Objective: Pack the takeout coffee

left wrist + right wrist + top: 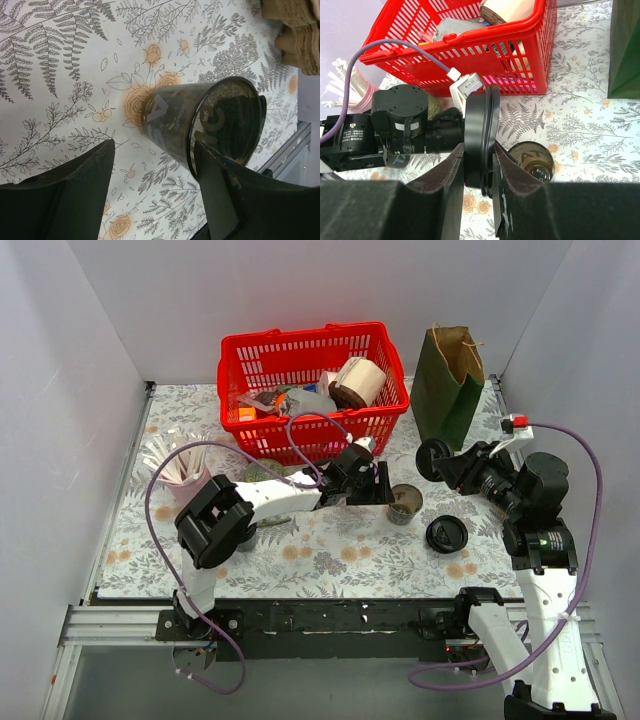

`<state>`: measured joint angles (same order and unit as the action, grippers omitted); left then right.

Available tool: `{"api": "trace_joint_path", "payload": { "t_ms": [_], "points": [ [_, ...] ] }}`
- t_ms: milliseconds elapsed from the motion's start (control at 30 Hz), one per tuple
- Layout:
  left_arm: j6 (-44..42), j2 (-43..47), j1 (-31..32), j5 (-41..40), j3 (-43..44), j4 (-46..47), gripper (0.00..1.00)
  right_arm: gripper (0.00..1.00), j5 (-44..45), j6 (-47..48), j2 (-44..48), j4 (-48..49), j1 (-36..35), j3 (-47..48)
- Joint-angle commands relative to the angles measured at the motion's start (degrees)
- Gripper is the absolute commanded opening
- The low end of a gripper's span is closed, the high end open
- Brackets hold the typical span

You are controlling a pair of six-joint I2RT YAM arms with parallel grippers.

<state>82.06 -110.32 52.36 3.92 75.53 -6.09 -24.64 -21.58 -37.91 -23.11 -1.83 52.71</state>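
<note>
Top external: cup (405, 504) stands upright mid-table, top uncovered, inside looks brownish. It sits near-right of the red basket (305, 345) and just right of the left gripper (383, 490).

Left wrist: left gripper (152, 150) has jaws apart, with the cup (200, 130) in the gap, nearer one finger. That finger (220, 195) overlaps the cup's rim; can't tell if it touches. The other finger (75, 190) is clear of it. Pale lettering shows on the cup wall. Tan cardboard tray (295, 30) edge shows in the corner of this view.

Right wrist: right gripper (479, 150) is clamped on a black round lid (482, 125), held edge-on between both fingers. The cup (532, 160) is visible past it, lower right.

Top external again: right gripper (447, 466) holds the lid (432, 454) off the table, right of the cup and slightly farther back, not over it. Spare lid (446, 535) lies flat on the table (330, 560), near-right of the cup, apart from it.

Green paper bag (447, 385) stands far right, beside the basket. Basket holds mixed items, including a pale roll. Pink holder of white straws (178, 472) sits at left, well apart from the cup.
</note>
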Motion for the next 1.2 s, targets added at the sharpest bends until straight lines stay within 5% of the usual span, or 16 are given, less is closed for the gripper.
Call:
{"api": "trace_joint_path", "payload": {
  "t_ms": [0,200,333,433,667,1000,1167],
  "points": [
    [0.38,-0.94,1.43,-5.31,3.83,-2.96,0.59,0.29,1.26,1.54,0.65,0.70,0.24,0.29],
    [-0.50,-5.25,2.84,-8.93,11.30,-8.76,0.43,0.29,1.44,1.90,0.56,0.35,0.33,0.12],
    [-1.38,-7.10,3.89,-12.79,15.17,-13.77,0.11,0.30,1.88,2.16,1.00,0.00,0.33,0.03],
    [-2.08,-7.19,4.42,-15.52,16.76,-17.19,0.00,0.30,2.23,2.25,1.17,-0.09,0.33,-0.15],
    [-2.26,1.67,5.56,-22.55,10.36,-27.56,0.00,0.31,-1.01,2.60,0.38,-0.18,0.33,-0.24],
    [6.09,27.08,5.65,-22.38,-14.69,-27.84,0.06,0.31,-22.18,0.32,-5.77,5.62,0.16,-2.96],
    [7.67,29.12,5.74,-24.31,-17.17,-27.75,0.04,0.30,-20.99,0.13,-6.83,7.56,-3.35,-3.32]
  ]
}}
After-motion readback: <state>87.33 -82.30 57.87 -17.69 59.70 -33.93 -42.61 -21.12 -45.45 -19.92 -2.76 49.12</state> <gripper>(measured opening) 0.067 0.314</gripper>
